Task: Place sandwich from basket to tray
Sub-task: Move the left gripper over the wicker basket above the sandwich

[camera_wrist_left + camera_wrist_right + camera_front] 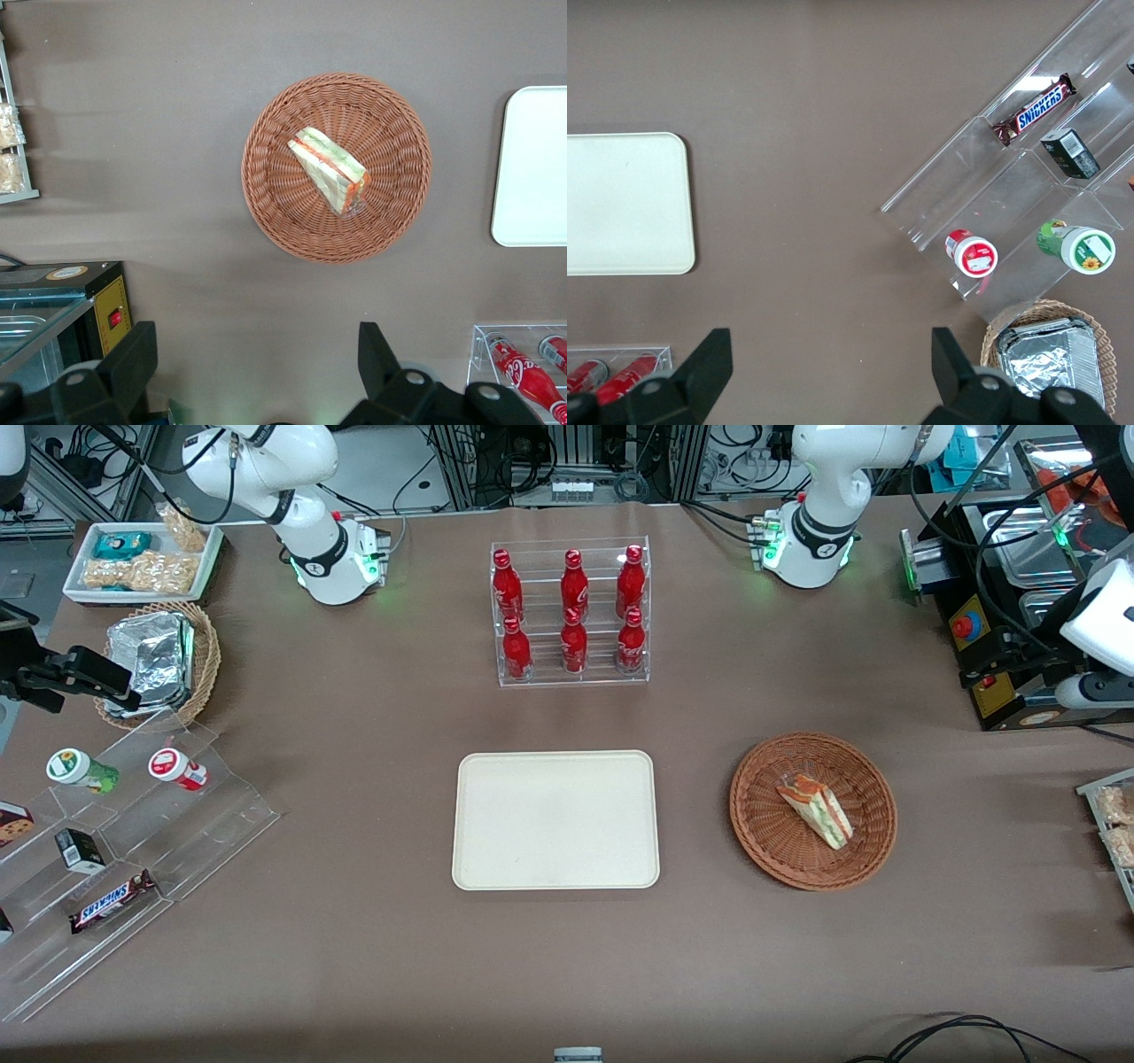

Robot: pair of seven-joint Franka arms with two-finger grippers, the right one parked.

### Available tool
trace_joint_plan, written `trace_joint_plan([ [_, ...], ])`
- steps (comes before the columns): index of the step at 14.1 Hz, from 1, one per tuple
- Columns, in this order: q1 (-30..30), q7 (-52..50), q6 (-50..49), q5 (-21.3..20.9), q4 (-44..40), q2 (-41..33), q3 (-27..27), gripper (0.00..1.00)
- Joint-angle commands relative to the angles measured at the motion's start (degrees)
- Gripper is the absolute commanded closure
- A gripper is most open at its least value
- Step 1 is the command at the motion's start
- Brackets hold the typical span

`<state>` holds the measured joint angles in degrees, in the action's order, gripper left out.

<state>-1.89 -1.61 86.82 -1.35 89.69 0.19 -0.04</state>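
Observation:
The sandwich [815, 811] [330, 168] is a wrapped wedge with red, orange and green layers. It lies flat in the round reddish-brown basket [766, 815] [399, 159]. The cream tray [555, 819] [536, 168] [625, 204] sits beside the basket, toward the parked arm's end, with nothing on it. My gripper [255, 359] hangs high over the bare table, farther from the front camera than the basket. It is open wide, with nothing between its dark fingers [133, 363].
A clear rack of red bottles [571, 615] [523, 367] stands farther from the front camera than the tray. A black oven-like appliance [983, 664] [97, 310] sits at the working arm's end. An acrylic snack stand [133, 841] and a tan foil-packet basket [164, 660] are at the parked arm's end.

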Motion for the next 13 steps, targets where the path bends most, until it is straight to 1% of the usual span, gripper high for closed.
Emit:
trace_joint_plan([
  [1, -0.3, -1.1, -0.2, -0.1, -0.7, 0.2, 0.1, 0.0],
  [8, -0.6, -0.8, -0.8, 0.3, 0.1, 0.8, 0.0, 0.0],
  [10, -1.4, -1.2, -2.1, 0.3, 1.3, 1.0, 0.0, 0.0],
  [13, -2.2, -1.5, -0.6, 0.0, 4.7, 3.1, -0.1, 0.0],
])
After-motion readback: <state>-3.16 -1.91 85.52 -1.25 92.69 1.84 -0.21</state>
